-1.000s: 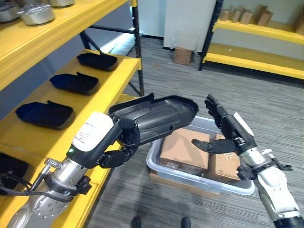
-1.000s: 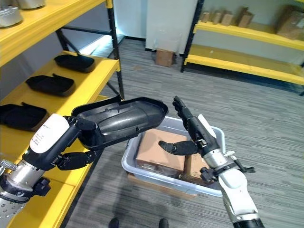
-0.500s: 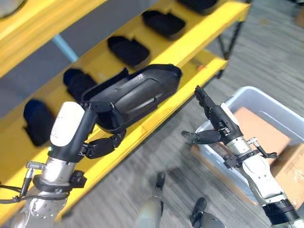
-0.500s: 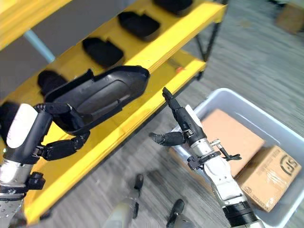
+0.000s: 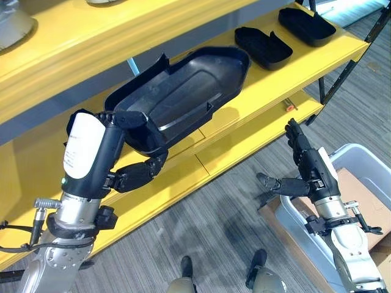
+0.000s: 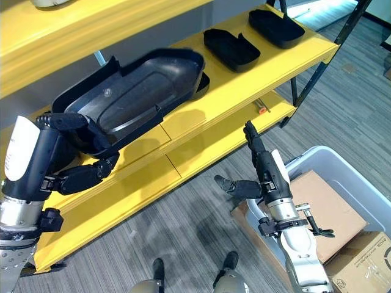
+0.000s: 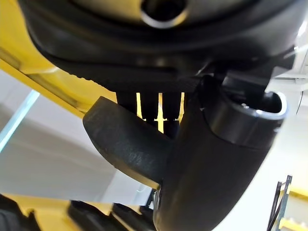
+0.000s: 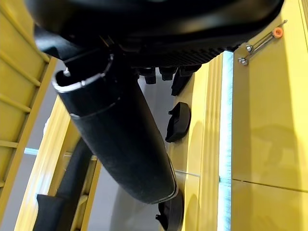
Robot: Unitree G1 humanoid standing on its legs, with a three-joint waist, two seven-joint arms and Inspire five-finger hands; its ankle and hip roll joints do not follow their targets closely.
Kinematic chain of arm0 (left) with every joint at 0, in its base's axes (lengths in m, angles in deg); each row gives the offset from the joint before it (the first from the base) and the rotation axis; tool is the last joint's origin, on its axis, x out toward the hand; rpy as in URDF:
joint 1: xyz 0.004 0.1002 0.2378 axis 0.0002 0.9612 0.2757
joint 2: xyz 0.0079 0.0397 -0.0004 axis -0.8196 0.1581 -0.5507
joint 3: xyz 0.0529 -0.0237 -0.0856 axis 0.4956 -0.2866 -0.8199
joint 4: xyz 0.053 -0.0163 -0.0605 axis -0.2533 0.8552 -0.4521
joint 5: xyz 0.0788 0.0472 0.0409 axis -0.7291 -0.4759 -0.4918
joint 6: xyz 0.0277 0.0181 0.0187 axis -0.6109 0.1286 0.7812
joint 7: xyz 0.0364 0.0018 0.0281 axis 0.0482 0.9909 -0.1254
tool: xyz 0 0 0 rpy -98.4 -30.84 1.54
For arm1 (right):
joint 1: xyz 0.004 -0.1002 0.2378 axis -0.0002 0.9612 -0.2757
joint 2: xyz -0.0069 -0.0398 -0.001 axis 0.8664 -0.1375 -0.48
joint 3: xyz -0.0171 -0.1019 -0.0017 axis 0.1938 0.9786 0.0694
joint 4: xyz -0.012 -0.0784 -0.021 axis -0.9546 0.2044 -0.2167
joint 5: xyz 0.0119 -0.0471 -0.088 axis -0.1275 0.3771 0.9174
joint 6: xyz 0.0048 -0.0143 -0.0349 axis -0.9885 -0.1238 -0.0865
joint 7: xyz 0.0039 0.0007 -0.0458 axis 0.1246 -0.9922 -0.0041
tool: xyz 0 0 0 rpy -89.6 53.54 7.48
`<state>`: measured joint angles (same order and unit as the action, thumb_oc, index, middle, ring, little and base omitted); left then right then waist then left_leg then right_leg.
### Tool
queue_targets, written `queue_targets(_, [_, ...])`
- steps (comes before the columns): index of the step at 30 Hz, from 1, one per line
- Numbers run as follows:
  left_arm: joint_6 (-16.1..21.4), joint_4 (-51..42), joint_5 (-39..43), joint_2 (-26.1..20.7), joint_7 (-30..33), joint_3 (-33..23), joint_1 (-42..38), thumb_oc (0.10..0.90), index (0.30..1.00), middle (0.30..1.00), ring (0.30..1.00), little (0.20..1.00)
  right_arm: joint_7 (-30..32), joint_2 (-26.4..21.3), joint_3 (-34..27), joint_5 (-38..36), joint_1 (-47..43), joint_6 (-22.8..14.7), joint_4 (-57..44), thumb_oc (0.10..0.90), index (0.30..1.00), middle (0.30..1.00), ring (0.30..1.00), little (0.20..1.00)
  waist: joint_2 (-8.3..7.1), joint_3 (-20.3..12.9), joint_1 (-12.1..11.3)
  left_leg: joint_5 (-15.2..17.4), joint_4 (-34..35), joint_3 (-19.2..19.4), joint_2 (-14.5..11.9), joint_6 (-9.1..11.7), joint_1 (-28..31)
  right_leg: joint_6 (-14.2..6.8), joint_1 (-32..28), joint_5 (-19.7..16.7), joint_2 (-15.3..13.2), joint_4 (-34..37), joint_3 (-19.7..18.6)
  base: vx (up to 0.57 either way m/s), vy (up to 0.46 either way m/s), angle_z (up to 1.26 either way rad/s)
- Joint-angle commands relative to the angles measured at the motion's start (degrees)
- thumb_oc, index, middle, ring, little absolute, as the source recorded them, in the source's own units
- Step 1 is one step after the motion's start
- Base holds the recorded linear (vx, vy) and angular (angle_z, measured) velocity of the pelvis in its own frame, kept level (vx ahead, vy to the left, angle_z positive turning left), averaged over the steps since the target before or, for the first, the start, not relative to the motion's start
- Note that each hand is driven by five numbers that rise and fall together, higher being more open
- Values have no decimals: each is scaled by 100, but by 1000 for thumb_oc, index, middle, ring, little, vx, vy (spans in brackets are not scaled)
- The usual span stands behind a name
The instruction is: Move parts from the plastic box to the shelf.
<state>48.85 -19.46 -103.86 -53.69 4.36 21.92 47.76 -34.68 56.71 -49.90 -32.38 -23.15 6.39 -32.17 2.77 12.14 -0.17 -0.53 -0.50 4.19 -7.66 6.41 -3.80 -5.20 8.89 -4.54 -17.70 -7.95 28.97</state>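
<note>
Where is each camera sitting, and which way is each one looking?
Left eye view: on the head, looking down at the yellow shelf; the left robot hand holds a big black part.
Right eye view: beside it, same scene; the right robot hand is open near the plastic box.
Left wrist view: on the left wrist, looking along its thumb.
Right wrist view: on the right wrist, looking past its thumb at the shelf.
Shared: both eye views show both hands and the black part.

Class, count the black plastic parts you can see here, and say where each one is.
3. One large part is gripped by the left robot hand over the shelf; two smaller parts lie further along it. Others may be hidden behind.
</note>
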Motion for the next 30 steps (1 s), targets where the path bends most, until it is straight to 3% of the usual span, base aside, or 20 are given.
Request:
queue_targets(1, [308, -490, 70, -183, 643, -606, -187, 400, 300, 300, 300, 300, 83, 29, -18, -129, -251, -467, -127, 900, 1000, 1000, 1000, 1000, -283, -779, -23, 806, -253, 44, 19, -148, 275, -610, -421, -53, -644, 235, 116, 0, 224, 13])
queue_targets(4, [280, -483, -132, -192, 712, -653, -122, 400, 300, 300, 300, 300, 58, 40, 59, -2, -250, -448, -194, 900, 1000, 1000, 1000, 1000, -438, -780, -91, 1004, -473, -20, 215, -237, 200, -738, -498, -308, -815, 338, 100, -26, 157, 10])
queue_targets(5, [274, -447, -141, -179, 727, -670, -71, 400, 300, 300, 300, 300, 62, 46, 68, 23, -224, -445, -248, 900, 1000, 1000, 1000, 1000, -550, -734, -166, 1153, -840, -79, 334, -251, 21, -797, -583, -436, -909, 413, 94, -63, 193, 8])
queue_targets(9, [276, -401, -232, -232, 721, -702, 56, 400, 300, 300, 300, 300, 126, 94, 119, 104, -230, -441, -282, 900, 1000, 1000, 1000, 1000, -644, -669, -224, 1565, -1663, -197, 563, -385, -354, -865, -681, -681, -1085, 485, 20, -36, 186, 34])
queue_targets(11, [246, -356, -304, -264, 788, -687, 38, 400, 300, 300, 300, 300, 168, 175, 151, 89, -224, -442, -223, 900, 1000, 1000, 1000, 1000, -688, -634, -229, 1551, -1791, -218, 757, -495, -477, -797, -685, -913, -1231, 452, 25, -77, 223, 21])
queue_targets(13, [258, -282, -294, -324, 795, -600, -27, 400, 300, 300, 300, 300, 196, 213, 152, 113, -188, -444, -196, 900, 1000, 1000, 1000, 1000, -715, -651, -166, 1537, -1801, -281, 888, -561, -524, -800, -694, -1021, -1301, 430, -103, -29, 181, 40])
queue_targets(14, [266, -236, -364, -447, 810, -482, -124, 400, 300, 300, 300, 300, 187, 238, 164, 126, -73, -440, -195, 900, 1000, 1000, 1000, 1000, -647, -671, -1, 1528, -1757, -391, 973, -624, -507, -719, -641, -1088, -1196, 345, -754, 9, 126, 67])
queue_targets(15, [267, -234, -365, -447, 812, -479, -126, 400, 300, 300, 300, 300, 187, 238, 162, 126, -72, -440, -196, 900, 1000, 1000, 1000, 1000, -647, -674, -10, 1529, -1756, -384, 971, -624, -508, -718, -630, -1086, -1195, 340, -765, 97, 322, 86])
queue_targets(16, [302, -105, -289, -455, 797, -245, -252, 400, 300, 300, 300, 300, 149, 218, 87, 93, 79, -436, -132, 900, 1000, 1000, 1000, 1000, -521, -697, 416, 1350, -1441, -639, 1120, -717, -332, -464, -348, -849, -504, 188, -2159, 121, 282, 63])
queue_targets(17, [298, -61, -281, -433, 756, -174, -293, 400, 300, 300, 300, 300, 131, 187, 70, 62, 112, -418, -98, 900, 1000, 1000, 1000, 1000, -492, -677, 482, 1280, -1298, -691, 1139, -735, -232, -388, -243, -576, -167, 57, -2471, 131, 363, 135])
queue_targets(19, [260, 15, -274, -394, 629, -16, -383, 400, 300, 300, 300, 300, 88, 170, 33, -48, 149, -410, 21, 900, 1000, 1000, 1000, 1000, -491, -649, 566, 1052, -956, -815, 1181, -811, -44, -198, -43, 85, 470, -334, -2539, 53, 188, 101])
queue_targets(22, [205, 72, -221, -324, 568, 227, -651, 400, 300, 300, 300, 300, 5, 189, 93, -172, 152, -433, 16, 900, 1000, 1000, 1000, 1000, -550, -655, 660, 890, -729, -1057, 1236, -894, 101, 11, 105, 720, 1298, -870, -2592, 67, 73, 28])
queue_targets(23, [203, 78, -221, -325, 568, 237, -670, 400, 300, 300, 300, 300, 1, 188, 83, -178, 146, -436, 21, 900, 1000, 1000, 1000, 1000, -553, -653, 657, 855, -713, -1058, 1238, -888, 89, 20, 125, 699, 1294, -873, -2589, 76, 33, 43])
queue_targets(25, [183, 60, -311, -231, 547, 323, -769, 400, 300, 300, 300, 300, -11, 165, 119, -206, 155, -480, 2, 900, 1000, 1000, 1000, 1000, -694, -776, 689, 846, -663, -1159, 1381, -875, 117, 112, -24, 861, 1813, -491, -2927, 67, -30, 40])
queue_targets(30, [199, 18, -221, -4, 468, 300, -616, 400, 300, 300, 300, 300, -44, 118, 187, -176, 163, -448, -2, 900, 1000, 1000, 1000, 1000, -710, -869, 593, 773, -573, -1217, 1406, -829, 139, 132, -341, 743, 1891, 111, -3272, 39, -70, 6])
